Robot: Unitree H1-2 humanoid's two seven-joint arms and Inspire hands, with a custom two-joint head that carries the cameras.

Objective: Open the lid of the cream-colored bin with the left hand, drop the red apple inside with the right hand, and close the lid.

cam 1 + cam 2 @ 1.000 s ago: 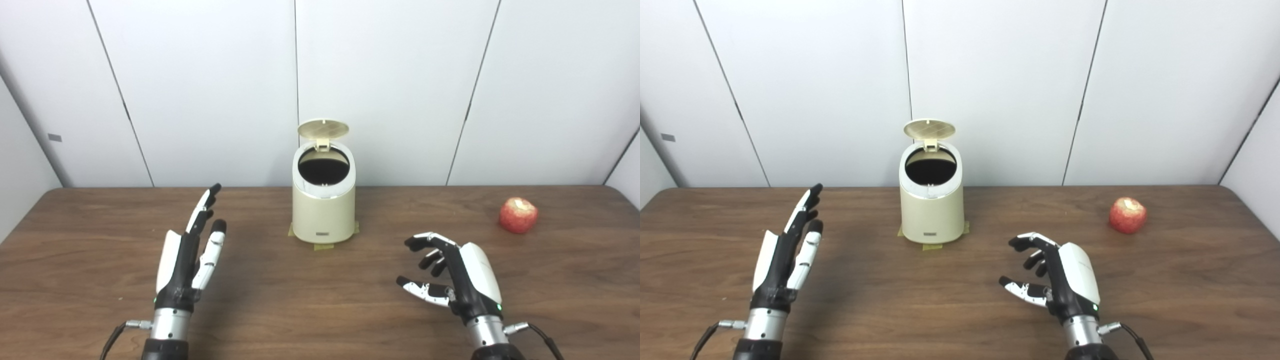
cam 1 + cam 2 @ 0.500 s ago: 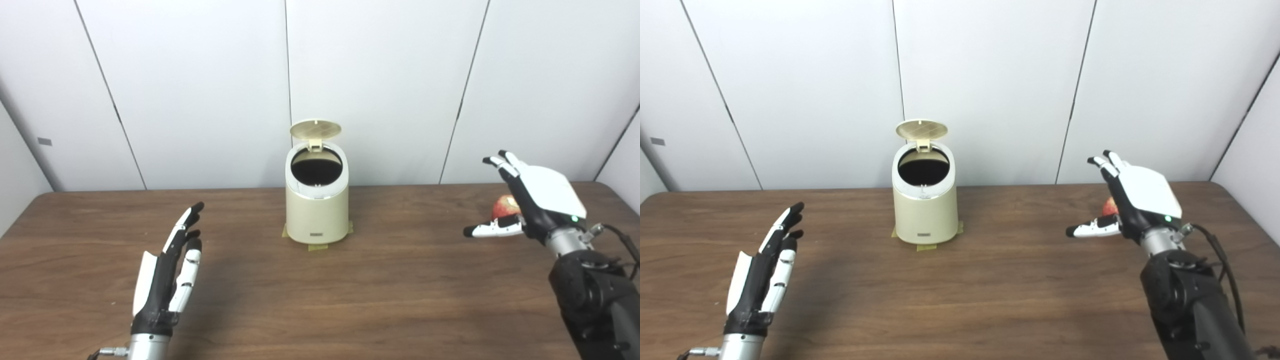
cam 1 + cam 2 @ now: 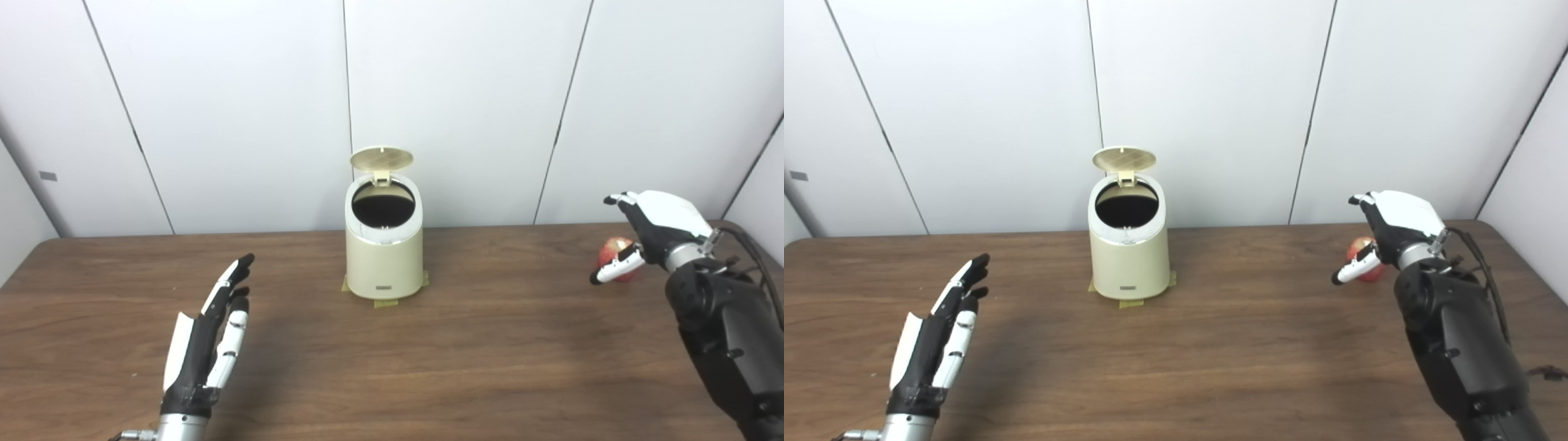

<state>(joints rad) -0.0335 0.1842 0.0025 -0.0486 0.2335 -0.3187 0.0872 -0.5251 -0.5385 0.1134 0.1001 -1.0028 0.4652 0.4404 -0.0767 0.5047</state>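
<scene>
The cream-colored bin [image 3: 384,260] stands at the middle back of the table, its round lid [image 3: 381,160] flipped up and the dark inside showing. The red apple [image 3: 614,256] lies on the table at the far right, partly hidden behind my right hand [image 3: 649,229]. That hand hovers just over the apple, open, fingers curved and thumb stretched out in front of the fruit, not closed on it. My left hand [image 3: 208,340] rests open at the front left, fingers straight, well away from the bin.
The brown wooden table [image 3: 429,361] ends against white wall panels behind the bin. Yellow tape patches [image 3: 386,301] sit under the bin's base. My dark right forearm [image 3: 729,343] reaches up along the table's right edge.
My right hand swung from the front middle of the table out to the far right and rose slightly over the apple. The left hand drew back slightly. The camera shifted a little to the right.
</scene>
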